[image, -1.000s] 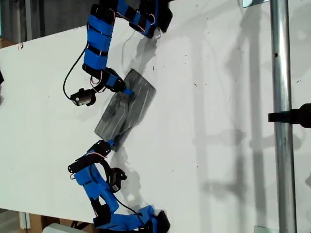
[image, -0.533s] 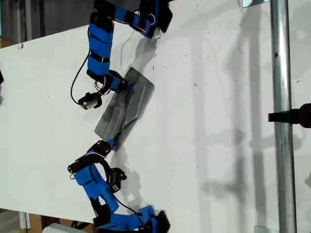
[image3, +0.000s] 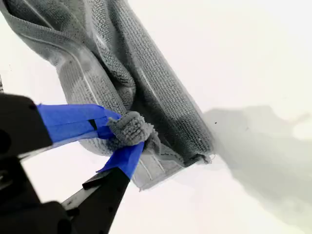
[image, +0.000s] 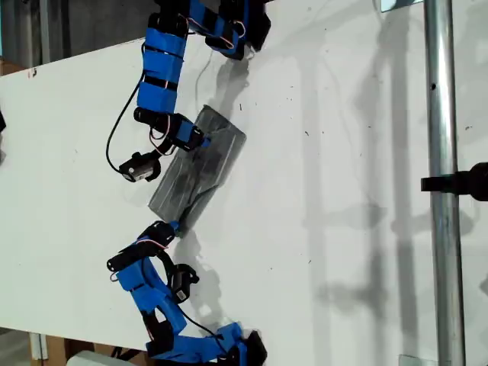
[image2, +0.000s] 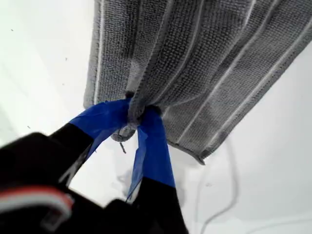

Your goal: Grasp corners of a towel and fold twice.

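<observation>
The grey striped towel (image: 207, 164) lies folded and rumpled on the white table (image: 328, 229), left of centre in the exterior view. My first gripper (image: 201, 142), on the arm coming from the exterior view's top, is shut on a bunched fold at the towel's upper-left edge. In the first wrist view the towel (image2: 209, 58) spreads out past my first gripper (image2: 136, 114). My second gripper (image: 177, 224), on the arm from the exterior view's bottom, is shut on a corner (image3: 130, 127) at the towel's lower end. The towel (image3: 122, 53) stretches away from my second gripper (image3: 124, 134) as a narrow folded strip.
A metal pole (image: 441, 191) with a black clamp (image: 461, 183) runs down the exterior view's right side. A black cable (image: 114, 126) loops from the first arm over the table. The table's edge (image: 69, 59) runs along the exterior view's upper left.
The first arm has swung slightly toward the exterior view's right, keeping hold of the towel's edge, and the cloth's upper part has shifted a little with it. The second arm has not moved.
</observation>
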You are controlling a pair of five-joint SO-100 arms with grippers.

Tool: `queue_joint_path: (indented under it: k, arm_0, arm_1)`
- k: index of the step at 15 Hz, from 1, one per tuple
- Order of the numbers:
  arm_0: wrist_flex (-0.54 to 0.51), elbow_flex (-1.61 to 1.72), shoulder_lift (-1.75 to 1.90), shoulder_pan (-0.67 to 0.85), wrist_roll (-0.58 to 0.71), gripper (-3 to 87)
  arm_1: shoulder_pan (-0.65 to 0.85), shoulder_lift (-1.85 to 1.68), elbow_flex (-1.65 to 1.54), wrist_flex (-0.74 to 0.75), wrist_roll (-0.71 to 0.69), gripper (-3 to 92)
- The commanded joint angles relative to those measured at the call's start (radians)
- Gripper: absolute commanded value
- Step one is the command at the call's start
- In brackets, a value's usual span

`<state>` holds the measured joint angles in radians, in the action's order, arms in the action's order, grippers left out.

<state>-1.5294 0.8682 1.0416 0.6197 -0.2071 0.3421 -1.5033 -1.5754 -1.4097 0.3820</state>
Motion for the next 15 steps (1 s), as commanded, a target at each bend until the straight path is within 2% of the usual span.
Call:
queue_joint_path:
  k: [1, 4, 6, 8, 10, 13, 15]
  arm_0:
    - [-0.034, -0.006, 0.066, 0.021, 0.009, 0.4]
    - [-0.091, -0.003, 0.064, -0.006, 0.021, 0.2]
    - [-0.109, 0.006, 0.075, -0.008, 0.006, -2.9]
    - [-0.11, 0.038, 0.132, -0.011, 0.002, -3.1]
    - [-0.106, 0.037, 0.161, -0.005, 0.02, -3.1]
    - [-0.046, -0.04, 0.097, 0.048, 0.072, -3.2]
    - [0.048, -0.052, 0.084, 0.06, 0.101, -3.2]
  arm_1:
    - [-0.069, -0.104, 0.075, -0.026, 0.061, -0.2]
    - [-0.201, -0.104, 0.08, -0.029, 0.196, -0.2]
    - [-0.285, -0.104, 0.14, -0.06, 0.288, -0.2]
    - [-0.354, -0.104, 0.183, -0.052, 0.331, -0.2]
    - [-0.328, -0.143, 0.132, -0.083, 0.35, -0.2]
    - [-0.179, -0.23, 0.031, -0.199, 0.353, -0.2]
    - [-0.069, -0.259, -0.023, -0.25, 0.325, -0.2]
